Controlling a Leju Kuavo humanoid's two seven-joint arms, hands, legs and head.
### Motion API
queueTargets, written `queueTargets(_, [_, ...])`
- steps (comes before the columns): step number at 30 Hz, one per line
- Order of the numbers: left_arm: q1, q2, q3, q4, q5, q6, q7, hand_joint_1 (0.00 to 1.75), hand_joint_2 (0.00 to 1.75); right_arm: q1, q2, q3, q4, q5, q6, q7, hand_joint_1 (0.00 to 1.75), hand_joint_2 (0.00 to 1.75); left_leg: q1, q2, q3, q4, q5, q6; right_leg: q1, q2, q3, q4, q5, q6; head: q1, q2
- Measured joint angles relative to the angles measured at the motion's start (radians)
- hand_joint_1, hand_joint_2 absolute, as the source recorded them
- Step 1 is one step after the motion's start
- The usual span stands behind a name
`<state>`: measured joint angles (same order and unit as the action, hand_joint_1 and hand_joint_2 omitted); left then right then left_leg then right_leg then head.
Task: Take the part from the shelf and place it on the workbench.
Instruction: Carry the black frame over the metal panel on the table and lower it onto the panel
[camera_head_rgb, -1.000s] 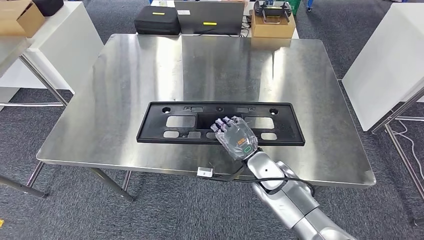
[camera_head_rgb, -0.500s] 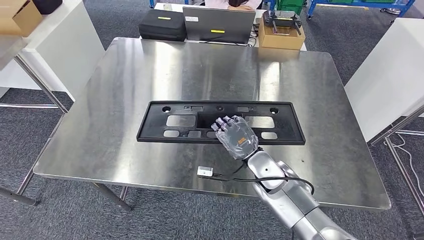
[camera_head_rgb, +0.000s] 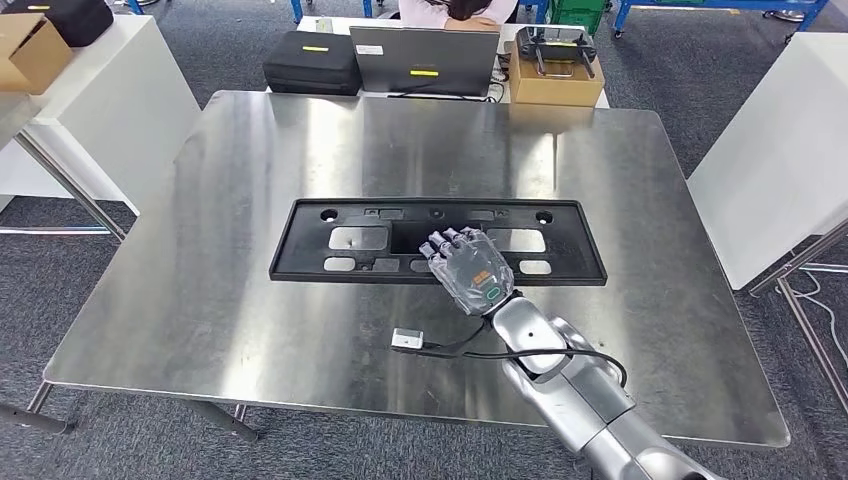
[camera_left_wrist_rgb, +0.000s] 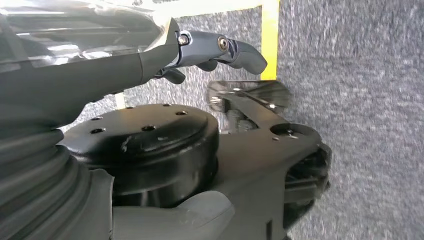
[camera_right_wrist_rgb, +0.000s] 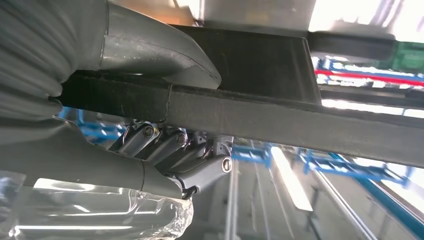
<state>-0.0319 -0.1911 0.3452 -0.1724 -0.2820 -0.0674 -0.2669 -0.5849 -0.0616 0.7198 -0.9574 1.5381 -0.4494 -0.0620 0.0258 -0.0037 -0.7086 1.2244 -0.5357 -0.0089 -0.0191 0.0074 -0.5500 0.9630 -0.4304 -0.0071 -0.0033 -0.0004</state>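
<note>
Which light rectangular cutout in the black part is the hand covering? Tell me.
The middle one in the upper row: the right hand grips the black part there, between the two uncovered large cutouts.

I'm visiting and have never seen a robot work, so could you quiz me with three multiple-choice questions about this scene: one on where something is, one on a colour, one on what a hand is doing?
1. Where is the long part?
A. on the floor
B. in the air above the steel workbench
C. on the cardboard box

2. What colour is the part?
A. black
B. yellow
C. white

3. What is the right hand doing?
A. hanging at the robot's side
B. pointing at the laptop
C. gripping the part's near edge

Answers: 1 B, the head view shows it held up above the metal top. 2 A, it is black throughout. 3 C, the right wrist view shows thumb and fingers clamped on either side of its rim.
</note>
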Motion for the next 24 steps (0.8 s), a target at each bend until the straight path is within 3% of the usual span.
queueTargets(2, [0.000, 0.002, 0.000, 0.000, -0.004, 0.009, 0.010, 0.00, 1.75, -0.009, 0.002, -0.022, 0.030, -0.015, -0.004, 0.017, 1.75, 1.75, 0.008, 0.001, 0.044, -0.132, 0.087, -0.010, -0.006, 0.001, 0.011, 0.003, -0.011, 0.013, -0.001, 0.000])
queueTargets(4, [0.000, 0.007, 0.000, 0.000, -0.009, 0.009, 0.026, 0.00, 1.75, -0.040, 0.003, -0.058, 0.090, -0.023, -0.010, 0.049, 1.75, 1.75, 0.007, 0.000, 0.076, -0.211, 0.112, 0.000, -0.004, 0.001, 0.012, 0.006, -0.020, 0.028, -0.003, 0.000])
queueTargets(6, [0.001, 0.012, 0.000, 0.000, -0.014, 0.005, 0.041, 0.00, 1.75, -0.085, 0.003, -0.104, 0.175, -0.032, -0.015, 0.082, 1.75, 1.75, 0.002, -0.001, 0.082, -0.216, 0.111, 0.019, 0.003, 0.000, 0.005, 0.010, -0.028, 0.036, -0.005, 0.000])
queueTargets(7, [0.003, 0.015, 0.000, 0.000, -0.016, 0.005, 0.046, 0.00, 1.75, -0.108, 0.002, -0.130, 0.220, -0.038, -0.017, 0.094, 1.75, 1.75, -0.001, -0.002, 0.084, -0.217, 0.122, 0.022, 0.005, 0.000, 0.005, 0.011, -0.030, 0.036, -0.004, 0.000])
queueTargets(10, [0.004, 0.020, 0.002, 0.000, -0.021, 0.006, 0.051, 0.00, 1.75, -0.166, -0.002, -0.195, 0.338, -0.052, -0.017, 0.109, 1.75, 1.75, -0.012, -0.008, 0.083, -0.217, 0.126, 0.026, 0.003, -0.004, 0.014, 0.005, -0.029, 0.029, -0.003, 0.000])
queueTargets(18, [0.004, 0.024, 0.003, 0.001, -0.021, 0.005, 0.055, 0.00, 1.75, -0.253, 0.033, -0.254, 0.529, -0.024, 0.077, 0.145, 1.75, 1.75, -0.020, -0.011, 0.083, -0.216, 0.121, 0.044, -0.001, -0.006, 0.021, -0.008, -0.026, 0.035, -0.004, 0.000])
queueTargets(22, [0.003, 0.024, 0.004, 0.000, -0.013, 0.007, 0.056, 0.00, 1.75, -0.270, 0.064, -0.257, 0.571, -0.016, 0.093, 0.145, 1.75, 1.75, -0.021, -0.011, 0.083, -0.216, 0.121, 0.045, -0.003, -0.006, 0.020, -0.009, -0.026, 0.057, -0.004, 0.000])
queueTargets(24, [0.003, 0.024, 0.005, 0.000, -0.011, 0.009, 0.057, 0.00, 1.75, -0.275, 0.076, -0.257, 0.584, -0.014, 0.099, 0.145, 0.87, 0.87, -0.020, -0.011, 0.083, -0.216, 0.121, 0.045, -0.003, -0.006, 0.020, -0.009, -0.027, 0.061, -0.004, 0.000])
